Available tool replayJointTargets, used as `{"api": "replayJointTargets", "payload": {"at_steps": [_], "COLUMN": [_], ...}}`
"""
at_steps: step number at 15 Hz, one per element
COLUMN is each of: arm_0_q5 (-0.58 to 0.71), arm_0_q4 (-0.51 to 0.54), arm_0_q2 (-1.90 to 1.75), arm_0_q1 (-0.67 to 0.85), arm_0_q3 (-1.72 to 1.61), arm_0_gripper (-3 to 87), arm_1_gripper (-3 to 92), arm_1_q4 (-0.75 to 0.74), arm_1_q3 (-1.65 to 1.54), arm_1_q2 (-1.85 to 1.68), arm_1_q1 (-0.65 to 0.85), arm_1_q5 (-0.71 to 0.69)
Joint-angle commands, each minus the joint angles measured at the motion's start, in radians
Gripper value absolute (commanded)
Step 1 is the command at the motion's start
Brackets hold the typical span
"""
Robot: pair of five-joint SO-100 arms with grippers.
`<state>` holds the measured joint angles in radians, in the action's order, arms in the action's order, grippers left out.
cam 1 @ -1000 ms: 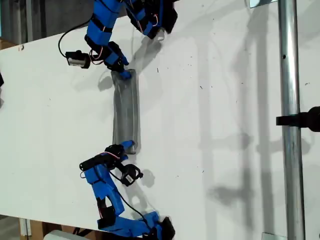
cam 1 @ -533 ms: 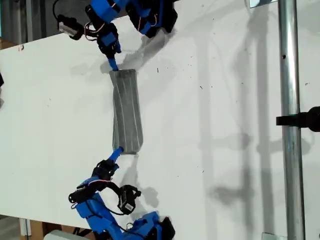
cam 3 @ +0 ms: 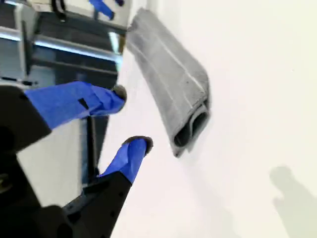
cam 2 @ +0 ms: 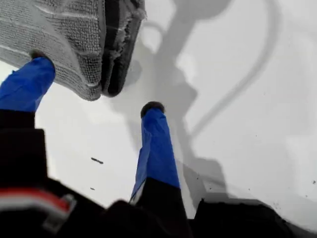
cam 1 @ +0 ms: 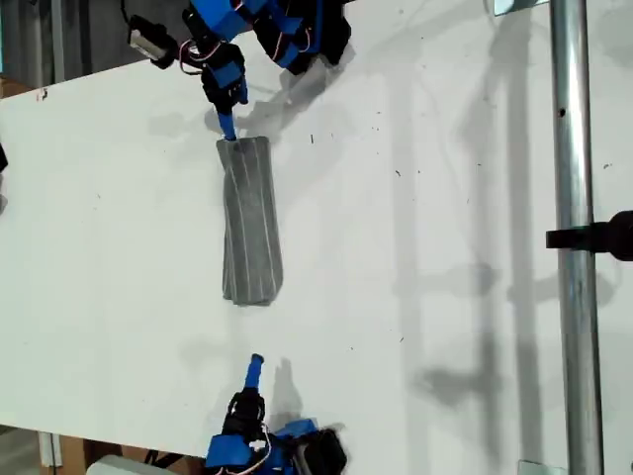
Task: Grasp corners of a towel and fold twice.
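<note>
1. The towel [cam 1: 250,223] lies flat on the white table [cam 1: 445,247]. In the exterior view it sits around 10 o'clock from the middle of the picture, as a long narrow strip running from 12 to 6 o'clock.
2. It looks like both folds are in. In the second wrist view the near end shows several layers stacked and looped over each other, and the first wrist view shows the same layered edge. I count it as folded twice, but that's my read, not a sure thing.
3. My first gripper [cam 1: 226,127] is at the strip's 12 o'clock end in the exterior view. Its jaws are spread wide with nothing between them. One fingertip [cam 2: 35,62] is right at the cloth's edge. I can't tell if it's touching or just above.
4. My second gripper [cam 1: 255,364] is at 6 o'clock from the towel in the exterior view, well apart from it, with bare table between them. Its jaws are parted too, a moderate gap, holding nothing.
5. What's left is not much. The strip is a bit wonky, its 6 o'clock end drifting slightly toward 5 and the layers there gaping a little, so it could use a tidy. Otherwise the arms just need to clear off.
</note>
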<state>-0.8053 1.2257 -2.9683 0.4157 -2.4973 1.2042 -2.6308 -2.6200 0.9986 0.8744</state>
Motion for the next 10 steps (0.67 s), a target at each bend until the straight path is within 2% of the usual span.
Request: {"api": "replayJointTargets", "payload": {"at_steps": [1,4,5,7,8,10], "arm_0_q5": [-0.066,-0.075,-0.077,-0.075,-0.071,-0.069], "arm_0_q4": [-0.044,-0.031,-0.032,-0.034,-0.035,-0.035], "arm_0_q2": [-0.183,-0.288,-0.285,-0.285,-0.287,-0.288], "arm_0_q1": [-0.055,-0.071,-0.072,-0.069,-0.067,-0.067], "arm_0_q3": [-0.132,-0.173,-0.178,-0.184,-0.184,-0.184], "arm_0_gripper": [10.5,9.4,9.4,9.3,9.3,9.3], "arm_1_gripper": [37.9,39.4,39.1,38.1,35.9,25.2], "arm_1_q4": [-0.164,-0.407,-0.44,-0.408,-0.443,-0.531], "arm_1_q3": [0.034,0.175,0.238,0.391,0.42,0.48], "arm_1_q2": [0.181,0.595,0.686,0.877,0.91,0.992], "arm_1_q1": [-0.041,-0.121,-0.147,-0.193,-0.249,-0.37], "arm_1_q5": [-0.008,-0.014,-0.014,-0.003,0.014,0.075]}}
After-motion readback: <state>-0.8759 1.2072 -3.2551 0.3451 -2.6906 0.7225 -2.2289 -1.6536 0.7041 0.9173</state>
